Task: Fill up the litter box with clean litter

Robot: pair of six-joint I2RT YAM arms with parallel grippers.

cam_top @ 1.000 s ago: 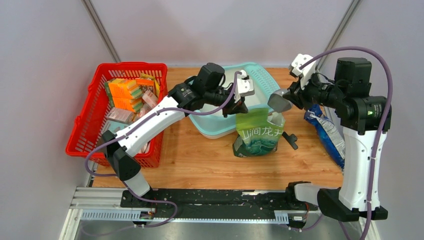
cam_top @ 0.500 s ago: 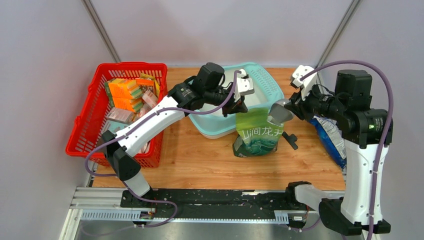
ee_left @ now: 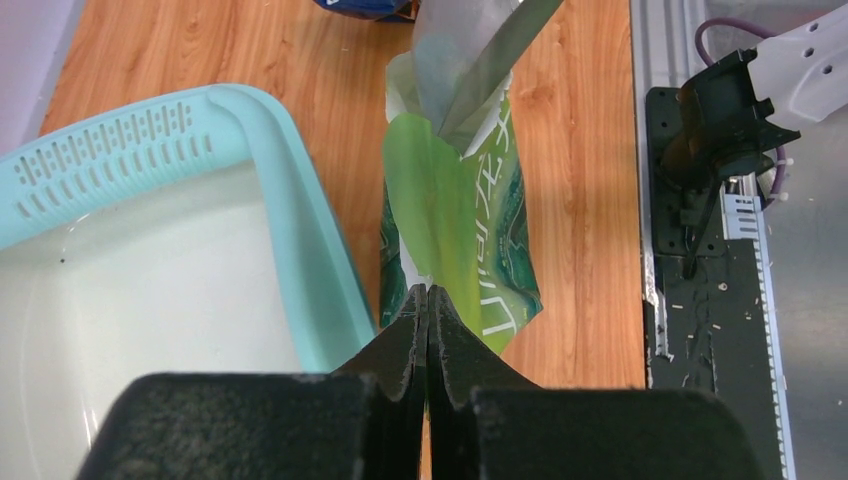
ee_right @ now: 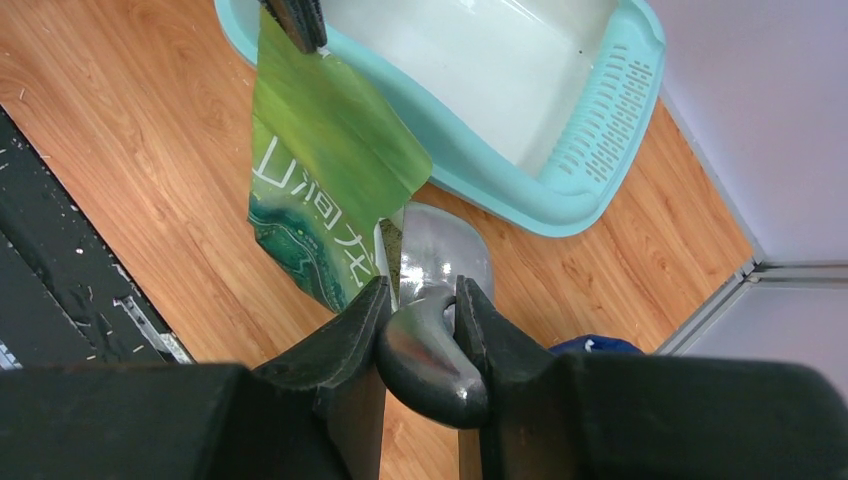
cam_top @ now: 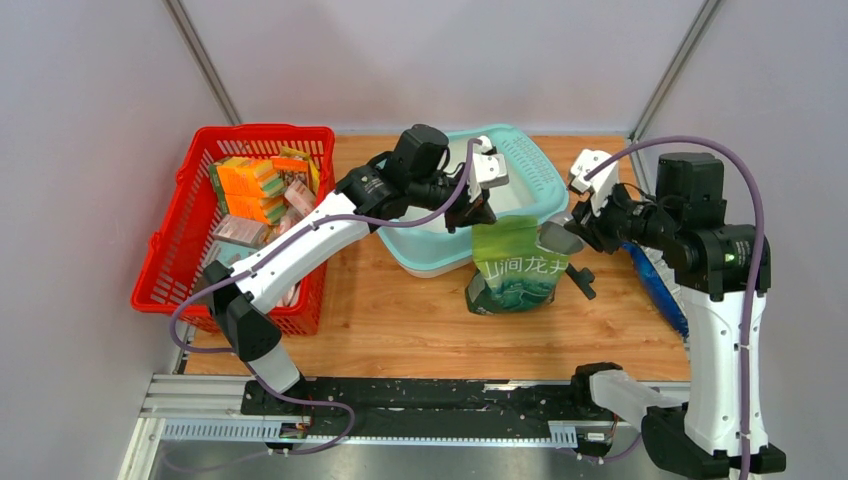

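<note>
The light-teal litter box (cam_top: pixel 541 172) lies at the back centre, its whitish inside bare; it also shows in the left wrist view (ee_left: pixel 300 220) and the right wrist view (ee_right: pixel 600 130). No clean litter is visible. A green printed bag (cam_top: pixel 515 270) stands upright in front of the box. My left gripper (cam_top: pixel 479 214) is shut on the bag's top edge (ee_left: pixel 445 200). My right gripper (cam_top: pixel 578 230) is shut on the handle of a grey metal scoop (ee_right: pixel 445 250), whose bowl sits at the bag's open mouth (cam_top: pixel 554 238).
A red mesh basket (cam_top: pixel 170 250) full of sponges and packets stands at the left. A blue bag (cam_top: pixel 662 285) lies at the right edge under my right arm. A small black clip (cam_top: pixel 580 278) lies right of the green bag. Grey walls close the back and sides.
My right gripper has moved down with the scoop, bringing its bowl from above the box's corner to the bag's mouth. The left arm and the bag have not moved.
</note>
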